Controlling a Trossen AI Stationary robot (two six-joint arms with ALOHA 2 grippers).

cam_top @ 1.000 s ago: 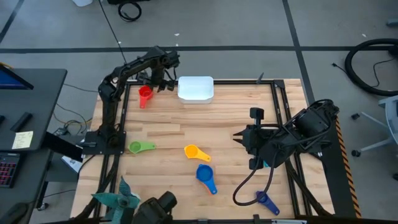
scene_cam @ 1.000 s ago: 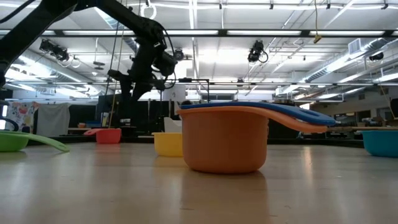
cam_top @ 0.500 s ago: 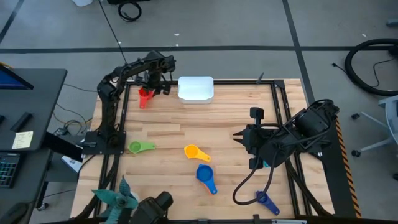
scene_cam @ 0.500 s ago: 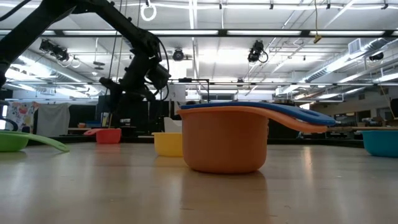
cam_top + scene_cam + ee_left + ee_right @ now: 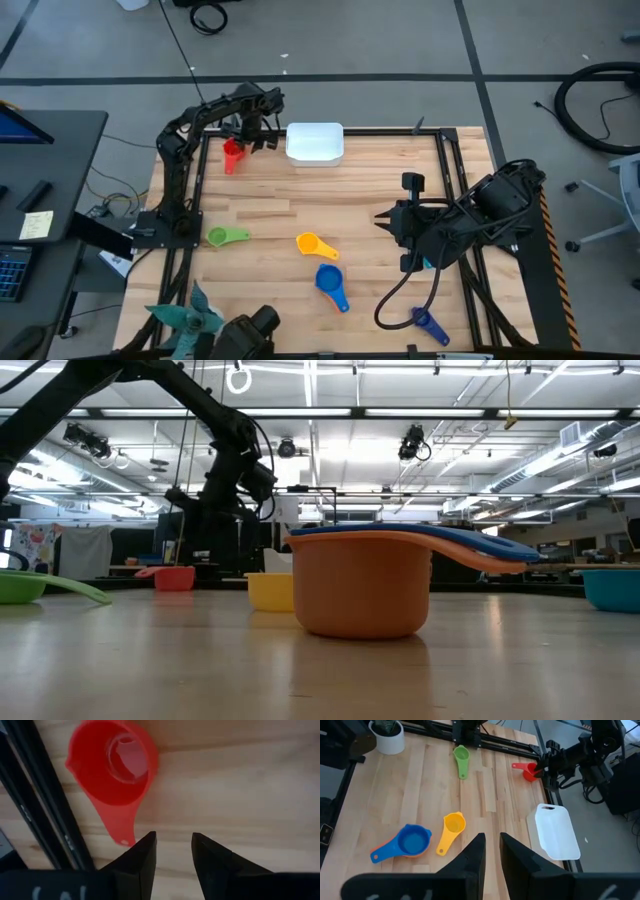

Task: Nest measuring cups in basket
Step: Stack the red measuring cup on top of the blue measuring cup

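The left gripper hangs over the desk's far left corner with its jaws parted and empty — the red cup lies just ahead of the fingertips, its handle pointing back toward the gap, not between them. The white basket sits just beside that cup. The right gripper waits near the desk's right side, jaws slightly apart and holding nothing. Green, yellow and light blue-on-orange cups lie mid-desk — a dark blue one nearer the front.
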